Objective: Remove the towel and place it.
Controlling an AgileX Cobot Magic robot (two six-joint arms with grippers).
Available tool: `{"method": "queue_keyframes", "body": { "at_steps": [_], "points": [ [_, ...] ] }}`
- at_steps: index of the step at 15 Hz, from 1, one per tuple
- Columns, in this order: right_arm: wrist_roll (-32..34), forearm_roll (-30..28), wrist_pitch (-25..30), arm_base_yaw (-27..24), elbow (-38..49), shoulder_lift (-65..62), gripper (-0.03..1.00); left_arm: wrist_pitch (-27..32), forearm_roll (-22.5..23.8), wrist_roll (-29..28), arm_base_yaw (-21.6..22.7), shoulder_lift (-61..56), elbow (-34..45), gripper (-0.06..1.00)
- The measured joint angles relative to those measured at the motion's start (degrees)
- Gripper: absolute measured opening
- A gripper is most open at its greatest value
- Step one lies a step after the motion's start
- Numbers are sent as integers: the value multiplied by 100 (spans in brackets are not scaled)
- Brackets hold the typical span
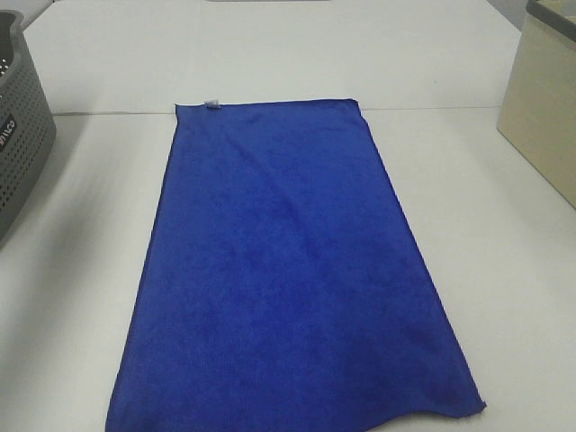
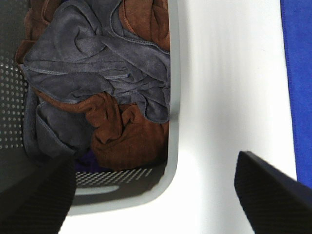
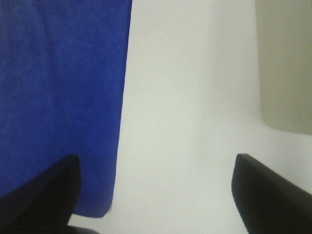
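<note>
left gripper [image 2: 153, 192]: fingers spread wide apart, nothing between them. it hangs over bare table at the basket's corner; one finger [image 2: 34, 195] overlaps the basket rim, the other finger [image 2: 273, 192] sits on the towel's side, near its edge.
right gripper [image 3: 153, 195]: fingers also wide apart and empty. one finger [image 3: 39, 195] covers the towel's near corner, the other finger [image 3: 273, 195] is over bare table, near the box.
why held so: both grippers are moving fast, high up, on either side of the cloth, ready and opened for a grab; this is a judgement, since neither touches anything.
towel [image 1: 288, 279]: blue, spread flat on the white table [image 1: 504, 297], lying between the two grippers, with no fold or bunching that shows.
towel axis: long axis runs from the near edge away toward the far side of the table, leaning slightly; the short hems lie across.
towel tag [image 1: 211, 103]: small pale tag on the far hem, at the corner on the basket's side, so the tagged end points away.
basket [image 2: 171, 97]: grey, perforated, beyond the left gripper's outer finger; holds crumpled grey cloths [image 2: 97, 63] and brown cloths [image 2: 126, 134], likely the laundry store.
box [image 1: 540, 108]: pale, beyond the right gripper's outer finger, well apart from the towel.
step: the towel's placing seems done or not yet begun; i cannot tell which.
</note>
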Motion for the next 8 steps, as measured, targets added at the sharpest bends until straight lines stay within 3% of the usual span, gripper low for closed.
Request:
{"method": "queue_keyframes", "body": {
  "at_steps": [3,8],
  "points": [
    [0,0,6,0,1283,-1707,82,-464,6,-34,0,-1816,1341,83],
    [0,0,11,0,2796,-4223,82,-877,40,172,0,-3982,2853,83]
  ]
}}
